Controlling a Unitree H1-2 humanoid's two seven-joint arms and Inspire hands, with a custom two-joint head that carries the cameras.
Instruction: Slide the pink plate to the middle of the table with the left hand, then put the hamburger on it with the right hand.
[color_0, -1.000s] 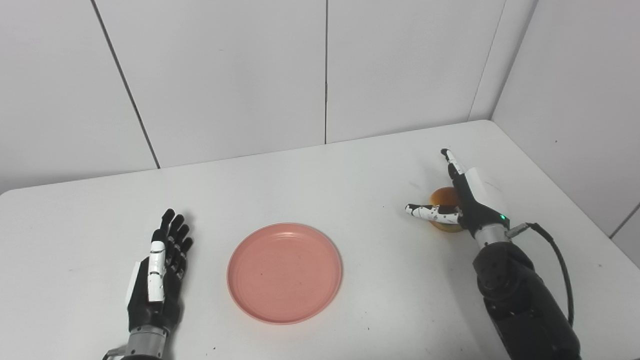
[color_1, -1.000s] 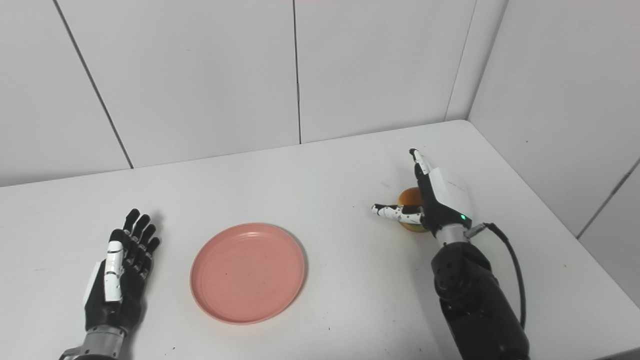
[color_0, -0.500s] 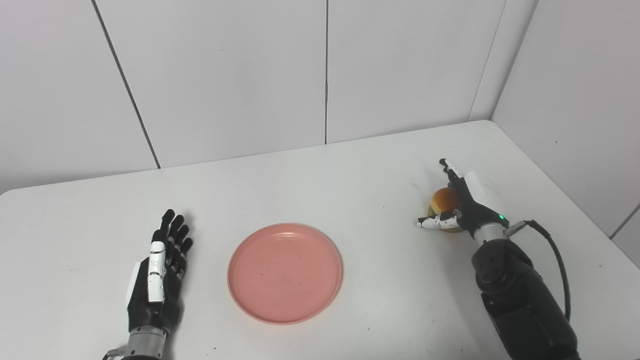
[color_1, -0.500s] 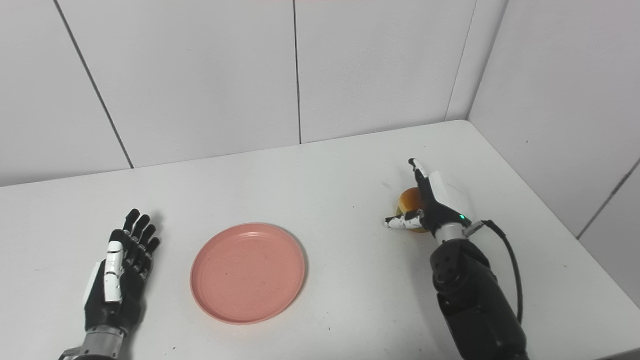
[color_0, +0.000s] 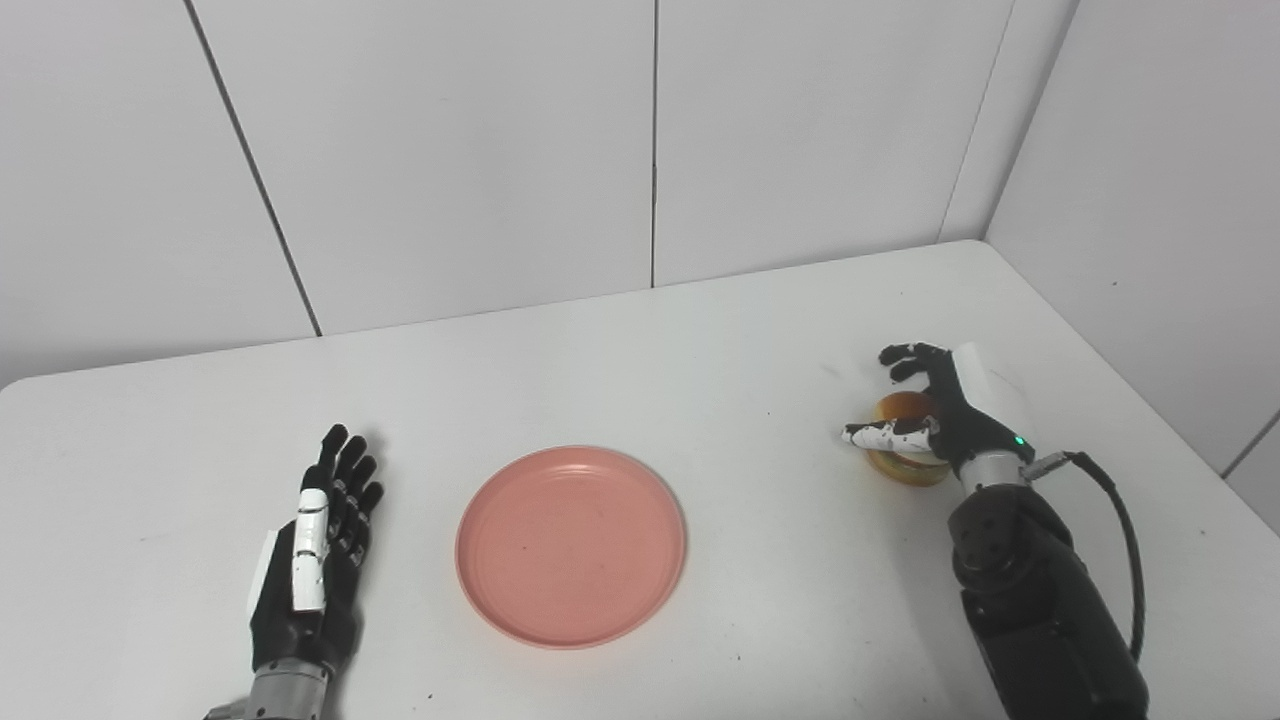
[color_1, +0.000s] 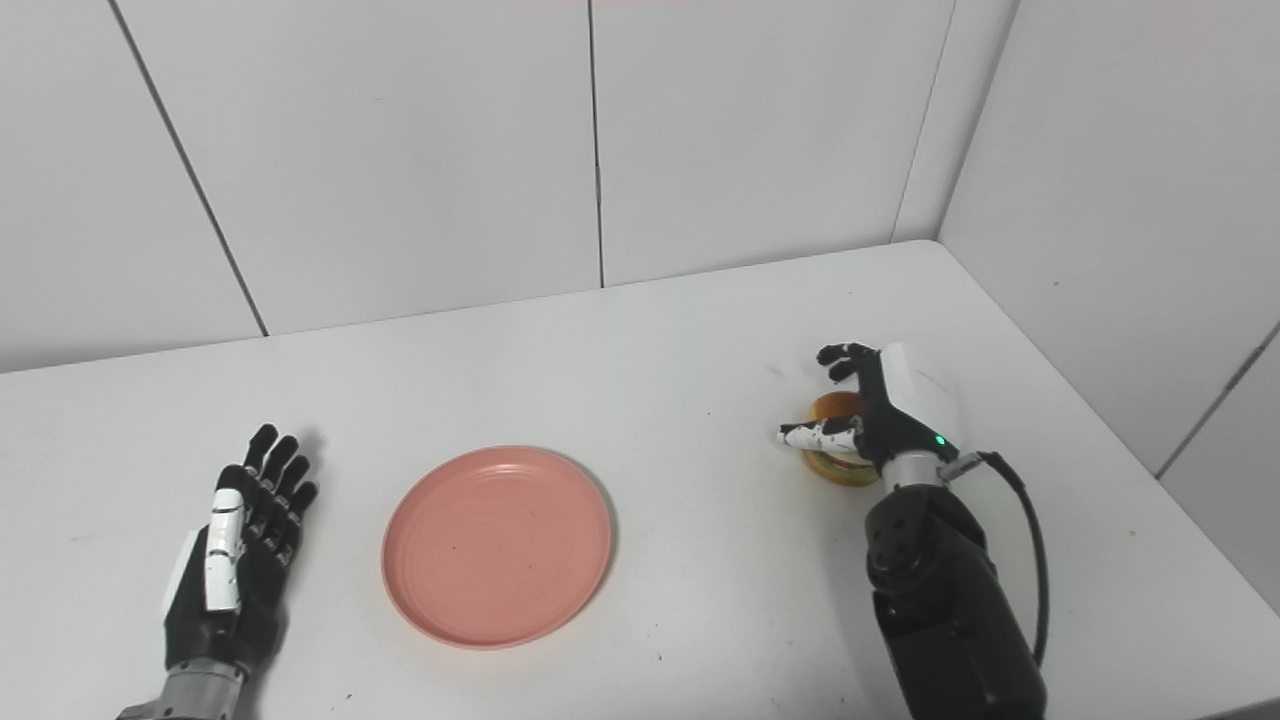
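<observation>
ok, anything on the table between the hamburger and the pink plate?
Nothing visible. The hamburger sits on the table with the right hand curled around it, and only bare tabletop separates it from the pink plate. The left hand is held open and upright to the left of the plate.

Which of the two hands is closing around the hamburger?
The right hand: its fingers curl around the hamburger. The left hand is held upright, open.

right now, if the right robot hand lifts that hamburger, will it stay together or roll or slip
The hamburger looks stacked in layers, so it may shear apart if squeezed unevenly. Its bun top is rounded and glossy, so probably a bit slippery. The right robot hand curls around the hamburger from the right with the thumb at the side, so a lift seems plausible; its flat base makes rolling unlikely.
</observation>
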